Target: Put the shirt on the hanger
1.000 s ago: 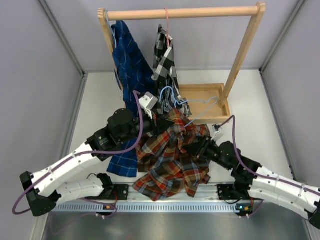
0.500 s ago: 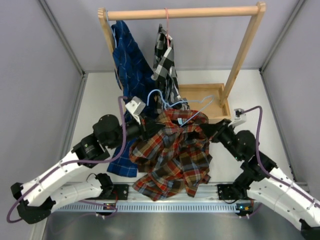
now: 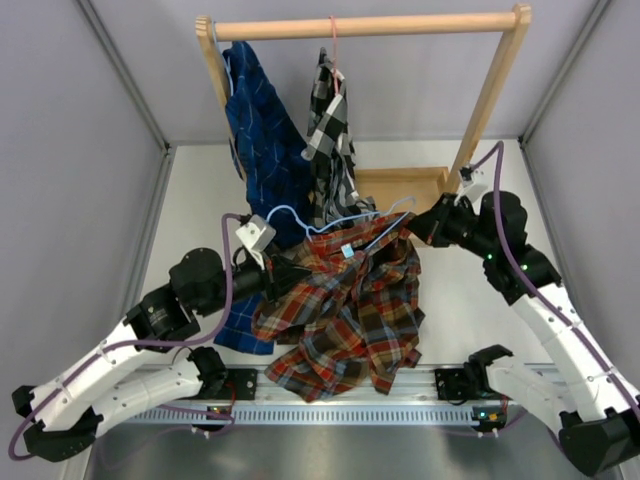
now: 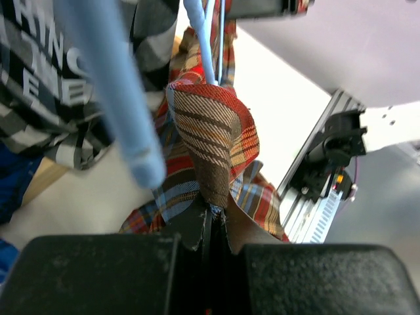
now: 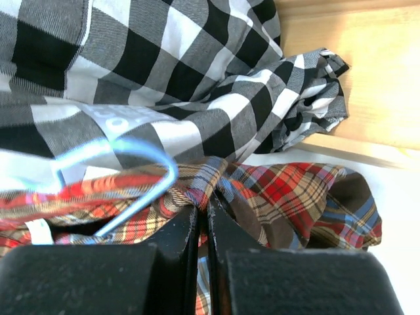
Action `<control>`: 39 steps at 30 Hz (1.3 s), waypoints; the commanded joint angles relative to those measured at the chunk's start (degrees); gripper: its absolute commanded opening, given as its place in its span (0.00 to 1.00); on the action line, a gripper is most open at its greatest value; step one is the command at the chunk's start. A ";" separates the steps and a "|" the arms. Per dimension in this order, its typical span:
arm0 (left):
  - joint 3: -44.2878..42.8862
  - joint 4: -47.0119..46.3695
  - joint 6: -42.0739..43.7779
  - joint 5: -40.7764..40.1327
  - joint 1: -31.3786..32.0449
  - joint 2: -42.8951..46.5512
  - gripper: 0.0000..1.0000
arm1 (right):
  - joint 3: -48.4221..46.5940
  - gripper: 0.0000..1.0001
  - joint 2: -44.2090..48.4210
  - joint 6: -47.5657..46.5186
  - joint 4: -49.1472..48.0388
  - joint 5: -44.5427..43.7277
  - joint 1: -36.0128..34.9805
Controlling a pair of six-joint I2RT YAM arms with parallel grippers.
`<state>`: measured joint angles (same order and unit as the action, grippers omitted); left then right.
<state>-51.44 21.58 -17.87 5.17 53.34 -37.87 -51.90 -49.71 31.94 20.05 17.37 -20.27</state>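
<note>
Left wrist: shirt (image 4: 210,141) between shut fingers (image 4: 189,228)

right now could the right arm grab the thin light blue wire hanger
Probably not as things stand: the right gripper is shut on the red-orange plaid shirt, so its jaws are taken. The light blue wire hanger sits close ahead of it, so once it lets go it looks within reach.

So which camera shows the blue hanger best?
The top camera: most of the hanger shows there, along the top of the shirt. The left wrist shows only blurry close-up pieces; the right wrist, one curved end.
</note>
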 commanded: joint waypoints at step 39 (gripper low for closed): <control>-10.08 16.56 14.44 -4.55 7.57 -14.95 0.00 | -41.52 0.00 -22.27 -18.22 22.58 -15.96 10.52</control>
<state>-62.08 28.97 -4.27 -0.78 60.14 -53.08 -88.64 -74.61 16.23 54.52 11.46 -13.98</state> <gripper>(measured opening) 0.046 0.010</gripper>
